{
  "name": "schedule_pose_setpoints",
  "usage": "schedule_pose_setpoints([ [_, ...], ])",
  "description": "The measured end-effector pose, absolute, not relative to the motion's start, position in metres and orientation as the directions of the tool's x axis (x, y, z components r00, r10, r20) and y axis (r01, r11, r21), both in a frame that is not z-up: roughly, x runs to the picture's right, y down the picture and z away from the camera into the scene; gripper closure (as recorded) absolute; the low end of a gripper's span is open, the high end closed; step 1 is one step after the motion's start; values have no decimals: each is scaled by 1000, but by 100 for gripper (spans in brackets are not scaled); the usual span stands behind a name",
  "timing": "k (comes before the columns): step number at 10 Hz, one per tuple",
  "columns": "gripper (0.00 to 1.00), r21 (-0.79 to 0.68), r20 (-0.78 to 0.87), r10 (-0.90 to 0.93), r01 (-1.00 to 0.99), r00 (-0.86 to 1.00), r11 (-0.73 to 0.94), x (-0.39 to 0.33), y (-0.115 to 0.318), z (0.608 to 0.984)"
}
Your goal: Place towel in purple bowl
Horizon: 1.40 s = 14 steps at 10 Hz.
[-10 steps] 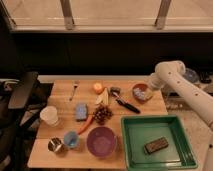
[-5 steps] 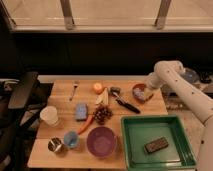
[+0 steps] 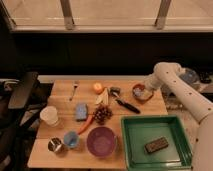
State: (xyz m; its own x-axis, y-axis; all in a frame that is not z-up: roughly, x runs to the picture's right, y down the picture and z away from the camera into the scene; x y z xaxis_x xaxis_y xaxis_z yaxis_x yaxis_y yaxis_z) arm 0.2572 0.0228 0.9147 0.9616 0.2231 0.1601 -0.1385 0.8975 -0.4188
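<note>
Finding: the tool (image 3: pixel 146 86) sits at the far right of the bench (image 3: pixel 60 90), poised over the small red-brown bowl (image 3: pixel 145 97), with its jaws spread wide and nothing clamped between them. The towel (image 3: pixel 137 91) lies bunched inside that red-brown bowl, just below the tool and slightly to its camera-left side. It is a crumpled lump with no clear long axis, so approach angle matters little and a straight descent should reach it. The purple bowl (image 3: pixel 101 141) stands at the near edge of the bench, well apart from the towel, on a diagonal toward the camera and to camera-left. A black-handled utensil (image 3: pixel 127 106) and a bunch of grapes (image 3: pixel 102 114) lie between the two bowls. Judgement: once the towel is lifted, the carry must clear these, and the green tray (image 3: pixel 131 150) just beside the purple bowl narrows the approach.
</note>
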Motion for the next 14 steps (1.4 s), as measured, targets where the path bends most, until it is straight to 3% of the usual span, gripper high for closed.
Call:
schedule_pose_setpoints([
  [3, 36, -441, 165, 241, -147, 956, 885, 259, 31, 920],
  [10, 98, -461, 174, 246, -142, 954, 876, 262, 32, 923],
  [14, 100, -405, 191, 208, -116, 959, 907, 254, 6, 892],
])
